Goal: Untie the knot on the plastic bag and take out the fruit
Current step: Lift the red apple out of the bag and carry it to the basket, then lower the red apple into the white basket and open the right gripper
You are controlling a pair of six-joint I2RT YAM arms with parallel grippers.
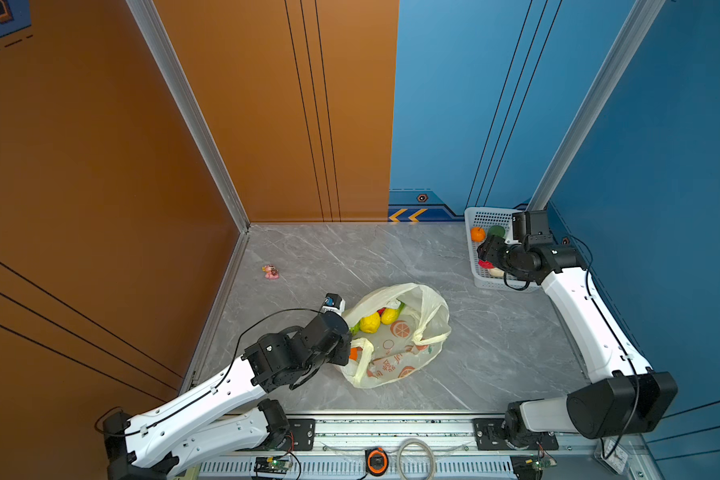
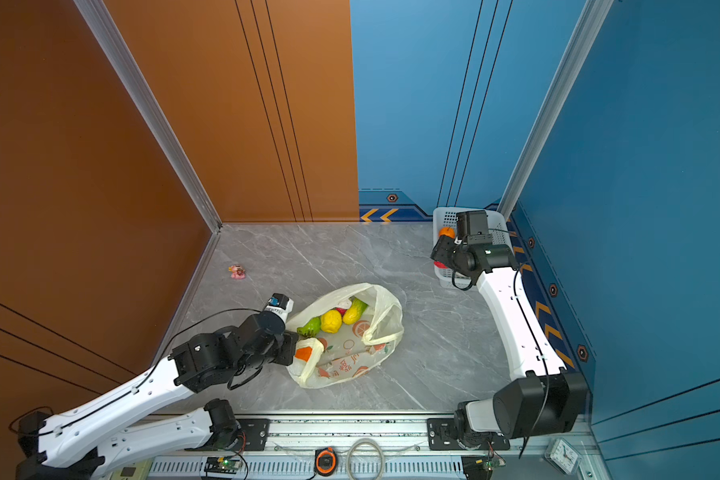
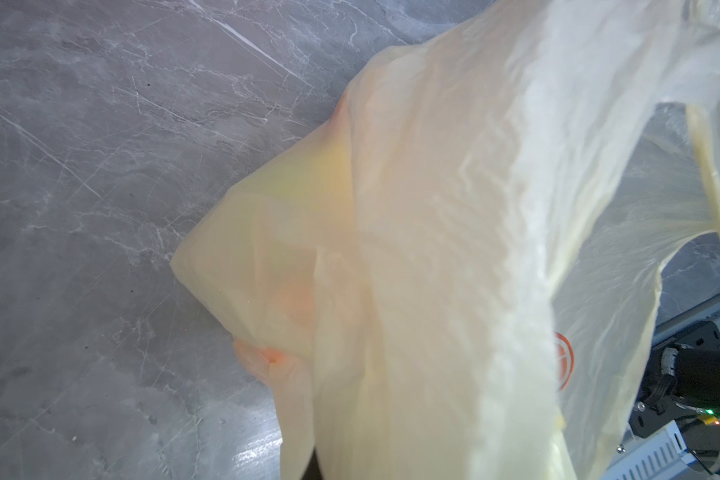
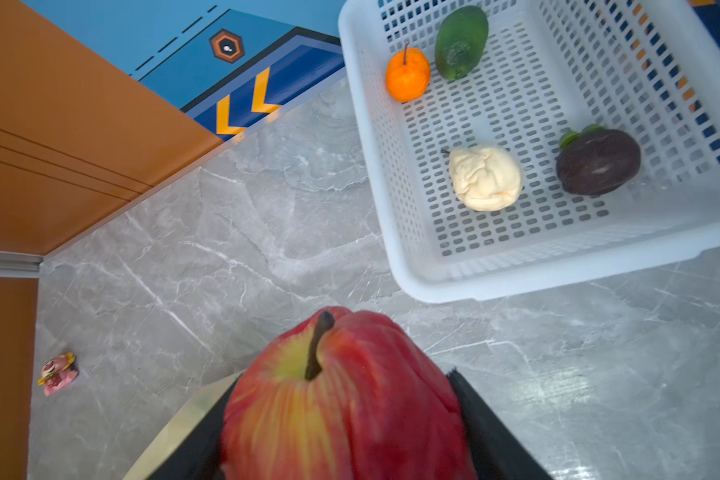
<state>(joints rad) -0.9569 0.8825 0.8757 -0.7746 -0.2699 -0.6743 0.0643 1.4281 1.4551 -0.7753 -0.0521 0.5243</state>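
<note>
Red apple: clamped in right gripper, stem end toward basket.
Basket: far right corner of table, rim just ahead of apple.
Left gripper: pinching plastic bag rim.

Grey marble table, orange wall on the left, blue wall on the right. White perforated basket sat in the far right corner. Pink figure lay alone near the orange wall, well apart from the basket. On the front rail: orange-black round gadget, grey cable loop just beside it. Small clock at the rail's right end.
</note>
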